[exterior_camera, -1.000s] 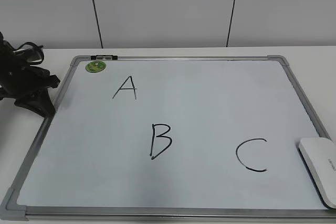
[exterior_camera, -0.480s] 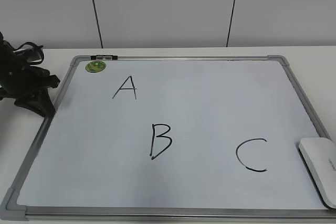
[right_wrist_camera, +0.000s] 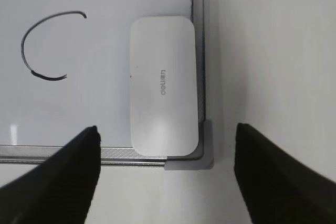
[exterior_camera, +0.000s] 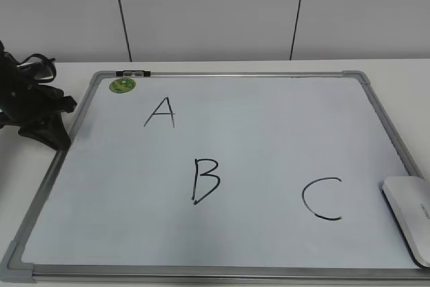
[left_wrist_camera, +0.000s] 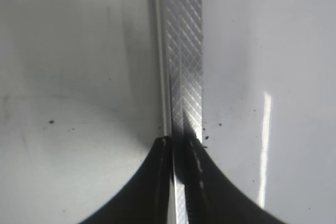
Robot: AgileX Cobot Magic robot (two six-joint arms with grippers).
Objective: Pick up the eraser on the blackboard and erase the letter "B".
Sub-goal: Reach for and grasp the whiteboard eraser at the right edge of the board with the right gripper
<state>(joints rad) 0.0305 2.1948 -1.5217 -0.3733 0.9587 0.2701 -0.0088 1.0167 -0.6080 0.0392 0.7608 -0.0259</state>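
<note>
The eraser [exterior_camera: 410,223], a flat white rounded block, lies on the blackboard's [exterior_camera: 269,139] near right corner. The black letter "B" [exterior_camera: 205,181] is drawn at the board's centre-left. In the right wrist view my right gripper [right_wrist_camera: 167,129] is open and empty above the eraser [right_wrist_camera: 164,85], with one finger on each side of its near end and apart from it. It is out of the exterior view. My left gripper [left_wrist_camera: 178,145] is shut and empty over the board's metal frame [left_wrist_camera: 184,51]. It is the black arm at the board's left edge [exterior_camera: 44,122].
A black "A" [exterior_camera: 160,112] is drawn at the upper left and a black "C" [exterior_camera: 321,198] just left of the eraser; the "C" also shows in the right wrist view [right_wrist_camera: 44,45]. A round green sticker [exterior_camera: 123,85] sits at the far left corner. A white table surrounds the board.
</note>
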